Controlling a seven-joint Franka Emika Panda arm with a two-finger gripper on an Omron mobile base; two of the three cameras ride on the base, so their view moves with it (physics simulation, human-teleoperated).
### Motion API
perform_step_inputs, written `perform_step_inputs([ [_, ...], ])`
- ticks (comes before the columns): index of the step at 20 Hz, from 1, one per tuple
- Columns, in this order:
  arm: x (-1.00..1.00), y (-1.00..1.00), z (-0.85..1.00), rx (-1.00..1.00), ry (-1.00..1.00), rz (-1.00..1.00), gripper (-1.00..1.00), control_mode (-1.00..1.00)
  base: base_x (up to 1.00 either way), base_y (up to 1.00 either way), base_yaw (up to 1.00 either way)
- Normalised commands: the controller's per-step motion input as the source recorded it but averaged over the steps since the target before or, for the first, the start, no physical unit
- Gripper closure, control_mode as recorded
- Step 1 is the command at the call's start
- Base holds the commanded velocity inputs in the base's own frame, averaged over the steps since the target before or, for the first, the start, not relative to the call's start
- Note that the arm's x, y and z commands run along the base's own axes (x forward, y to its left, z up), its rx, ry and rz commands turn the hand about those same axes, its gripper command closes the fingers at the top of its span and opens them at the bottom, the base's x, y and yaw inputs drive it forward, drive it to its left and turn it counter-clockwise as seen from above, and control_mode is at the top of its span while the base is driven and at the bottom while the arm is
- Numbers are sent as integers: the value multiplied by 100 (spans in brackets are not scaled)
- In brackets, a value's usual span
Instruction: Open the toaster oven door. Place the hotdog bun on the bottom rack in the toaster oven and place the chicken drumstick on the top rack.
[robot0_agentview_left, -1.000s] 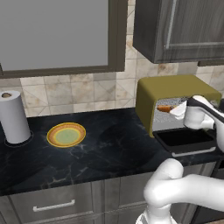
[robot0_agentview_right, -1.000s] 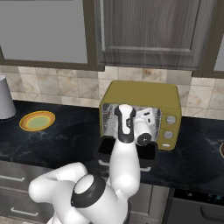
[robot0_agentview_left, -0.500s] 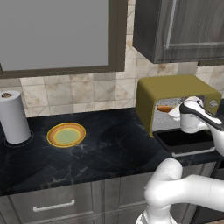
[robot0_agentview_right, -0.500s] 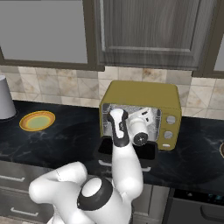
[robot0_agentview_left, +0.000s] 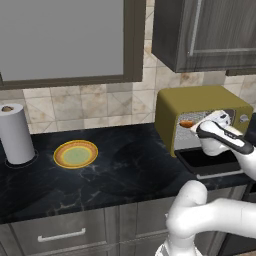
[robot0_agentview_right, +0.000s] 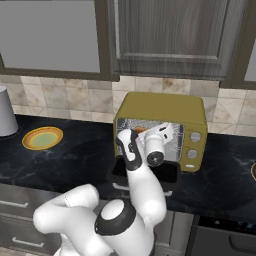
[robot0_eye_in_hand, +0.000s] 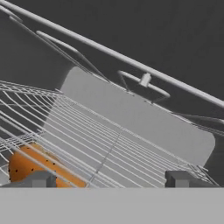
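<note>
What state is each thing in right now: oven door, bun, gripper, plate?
toaster oven door: open, folded down flat.
toaster oven: interior exposed.
hotdog bun: on a wire rack inside; which rack, can't tell.
gripper: fingers apart, holding nothing, at the oven mouth.
plate: bare, on the counter.

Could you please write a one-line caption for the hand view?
Open gripper inside the toaster oven, orange hotdog bun under wire rack beside one fingertip.

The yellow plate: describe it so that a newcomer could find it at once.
Start at the black marble counter. Left of the mustard-yellow toaster oven and right of the paper towel roll lies the plate: flat, round, orange-yellow rim with a greenish centre.
</note>
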Motion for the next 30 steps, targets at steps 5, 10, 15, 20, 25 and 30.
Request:
perform_step_inputs([
  [5,26,-2,0,0,1,2,-100,-100,0,0,0],
  [10,14,-5,2,0,8,6,-100,-100,0,0,0],
  [15,6,-3,7,0,9,11,-100,-100,0,0,0],
  [20,6,0,12,3,18,14,100,-100,0,0,0],
  [25,0,0,6,1,5,11,100,-100,0,0,0],
  [30,-2,0,2,0,0,8,100,-100,0,0,0],
])
